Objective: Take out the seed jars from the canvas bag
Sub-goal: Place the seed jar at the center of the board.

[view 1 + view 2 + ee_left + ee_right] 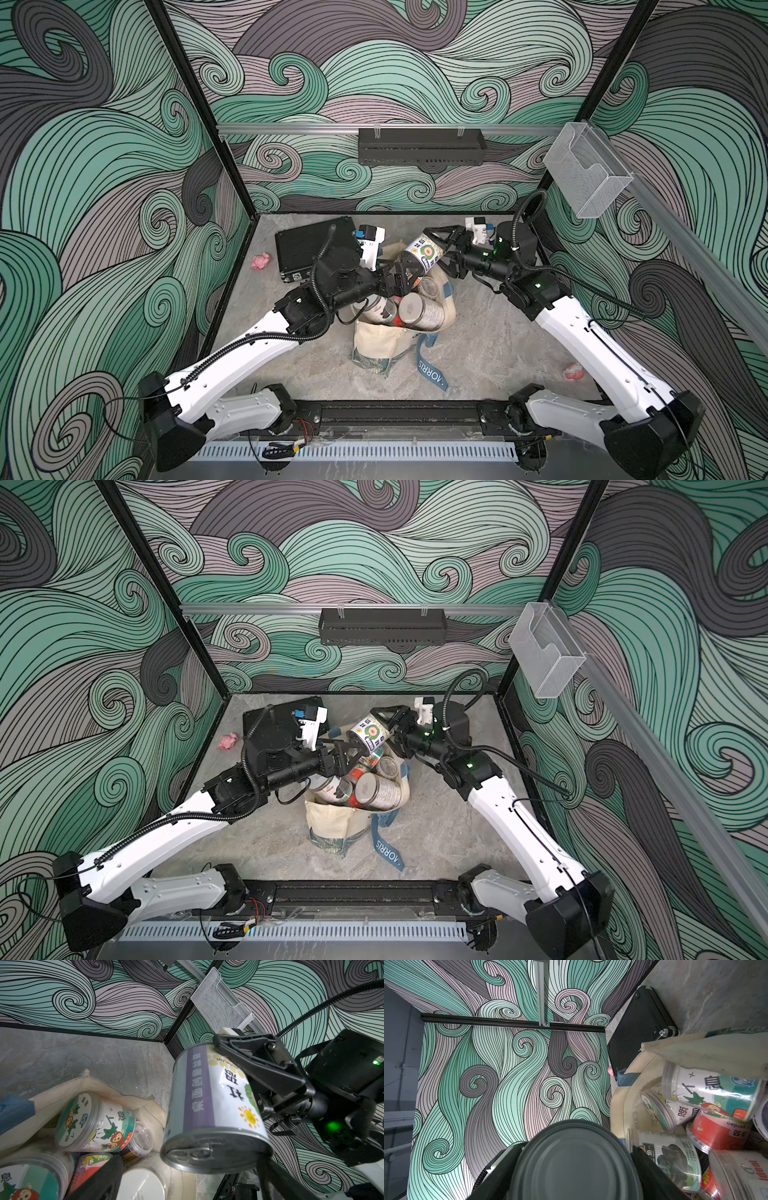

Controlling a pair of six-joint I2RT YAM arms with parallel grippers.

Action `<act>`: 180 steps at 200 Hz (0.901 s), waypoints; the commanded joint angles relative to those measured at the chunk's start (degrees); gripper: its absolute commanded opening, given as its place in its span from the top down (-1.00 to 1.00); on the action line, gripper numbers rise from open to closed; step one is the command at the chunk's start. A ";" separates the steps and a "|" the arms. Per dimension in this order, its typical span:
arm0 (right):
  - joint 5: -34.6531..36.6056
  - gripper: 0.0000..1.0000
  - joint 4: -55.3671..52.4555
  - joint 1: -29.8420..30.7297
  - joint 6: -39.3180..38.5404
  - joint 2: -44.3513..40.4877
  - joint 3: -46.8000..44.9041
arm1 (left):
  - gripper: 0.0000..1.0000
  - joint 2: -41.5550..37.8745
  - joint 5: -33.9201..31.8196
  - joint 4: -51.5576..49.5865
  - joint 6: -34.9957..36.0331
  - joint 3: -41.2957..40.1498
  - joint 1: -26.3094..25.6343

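Note:
My right gripper (437,249) is shut on a seed jar (423,251) with a silver pull-tab lid and a flower sticker. It holds the jar on its side just above the mouth of the canvas bag (380,343). In the right wrist view the jar's flat base (575,1163) fills the space between the black fingers. My left gripper (405,277) stands wide open at the jar's lid end (207,1153); whether it touches I cannot tell. Several more seed jars (419,309) (97,1124) (712,1093) lie packed inside the bag.
A flat black ribbed case (307,245) lies behind the left arm. One pink toy (261,261) lies at the far left, another (574,370) at the right. The bag's blue strap (432,370) trails toward the front. A black shelf (419,145) and a white mesh holder (586,170) hang on the walls.

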 commanded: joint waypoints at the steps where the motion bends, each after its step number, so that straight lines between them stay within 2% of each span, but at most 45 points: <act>1: 0.06 -0.32 2.69 -0.42 0.32 -1.30 -0.93 | -0.97 0.18 1.81 5.07 -0.70 1.71 -0.61; 115: -0.18 -0.31 5.93 -2.55 2.71 -2.87 -5.50 | -0.97 0.34 3.41 6.02 -1.48 -0.41 -0.64; 162: -0.14 -0.31 5.86 -2.51 3.49 -4.25 -5.44 | -0.97 1.97 -2.79 -0.20 -1.39 1.81 -0.74; 180: 0.29 -0.31 6.07 -2.11 3.99 -4.69 -5.87 | -0.97 2.64 -2.26 0.30 -1.39 2.05 -0.77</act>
